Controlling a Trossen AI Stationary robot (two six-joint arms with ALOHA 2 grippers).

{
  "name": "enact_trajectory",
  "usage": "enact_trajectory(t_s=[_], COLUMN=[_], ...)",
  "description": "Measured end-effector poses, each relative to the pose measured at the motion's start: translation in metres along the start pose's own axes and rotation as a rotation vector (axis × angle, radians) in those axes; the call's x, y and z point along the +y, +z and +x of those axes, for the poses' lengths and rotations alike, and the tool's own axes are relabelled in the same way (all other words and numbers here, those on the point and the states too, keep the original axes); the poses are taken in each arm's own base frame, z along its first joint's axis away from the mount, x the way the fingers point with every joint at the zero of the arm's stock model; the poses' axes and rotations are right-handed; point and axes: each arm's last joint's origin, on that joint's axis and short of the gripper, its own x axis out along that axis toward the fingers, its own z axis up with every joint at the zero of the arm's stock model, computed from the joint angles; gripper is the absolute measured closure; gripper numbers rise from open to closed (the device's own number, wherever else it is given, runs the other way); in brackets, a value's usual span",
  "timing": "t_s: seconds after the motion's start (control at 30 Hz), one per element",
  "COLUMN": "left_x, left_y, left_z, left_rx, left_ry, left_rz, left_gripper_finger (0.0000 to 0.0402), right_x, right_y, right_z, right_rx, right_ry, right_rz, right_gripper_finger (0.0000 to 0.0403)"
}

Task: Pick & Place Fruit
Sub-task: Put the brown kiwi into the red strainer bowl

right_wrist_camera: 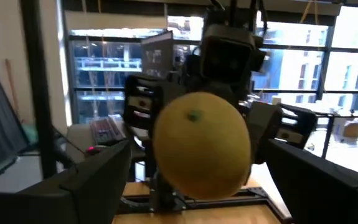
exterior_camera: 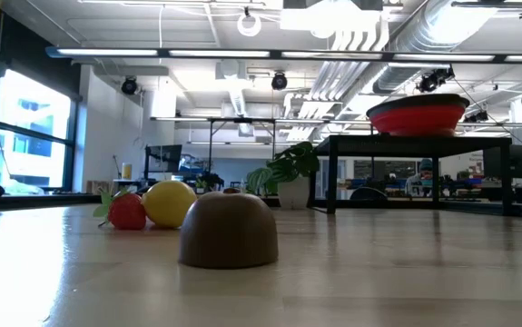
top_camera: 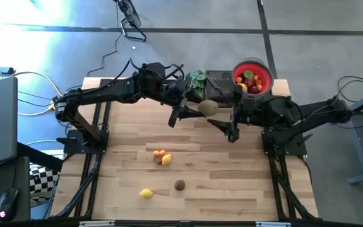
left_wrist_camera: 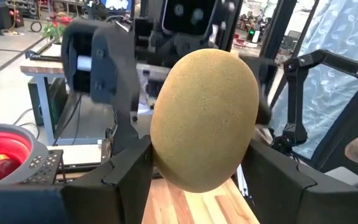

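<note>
So your left gripper (top_camera: 200, 111) is up off the surface (top_camera: 232, 183) near the back middle, and its fingers (left_wrist_camera: 126, 177) are clamped on a tan-green oval fruit (top_camera: 208, 107), one finger on each side of it. From the left wrist view that fruit fills the gap between the fingers completely. Your right gripper (right_wrist_camera: 194, 168) sits right across from it, facing the left one, with its fingers (right_wrist_camera: 98, 177) spread wide on either side of the same fruit; from the pictures you can't tell if they actually touch it.

The red bowl (top_camera: 264, 71) is at the back right on a dark raised stand (top_camera: 218, 80), and it already has several red, orange and green fruits inside. A leafy green plant (top_camera: 197, 79) stands just beside the stand.

Out front on the wood there's a small cluster, an orange piece (top_camera: 160, 153) touching a yellow one (top_camera: 166, 159). Nearer the front edge you've got a lemon (top_camera: 146, 193) and a brown half-round fruit (top_camera: 179, 185), apart from each other.
</note>
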Motion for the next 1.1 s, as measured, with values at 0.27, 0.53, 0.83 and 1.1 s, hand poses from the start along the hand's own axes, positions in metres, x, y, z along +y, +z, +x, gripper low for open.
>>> enact_trajectory(t_s=[0.27, 0.53, 0.83, 1.1], left_x=[0.0005, 0.0007, 0.0007, 0.0007], left_y=[-0.0027, -0.0032, -0.0032, -0.003], left_z=[-0.0001, -0.0002, -0.0002, -0.0002], left_rx=[0.026, 0.031, 0.031, 0.029], left_ry=[0.005, 0.01, 0.011, 0.011], left_rz=[-0.014, -0.022, -0.022, -0.021], left_gripper_finger=[0.0183, 0.0183, 0.0183, 0.0183], right_x=[-0.0025, -0.0028, -0.0032, -0.0032], right_y=[-0.0035, -0.0018, -0.0022, -0.0024], right_z=[0.0115, 0.0113, 0.0114, 0.0113], right_rx=[-0.036, -0.053, -0.048, -0.046], right_ry=[0.04, 0.035, 0.03, 0.03], right_rz=[-0.034, -0.064, -0.049, -0.051], right_gripper_finger=[0.0046, 0.0065, 0.0135, 0.0168])
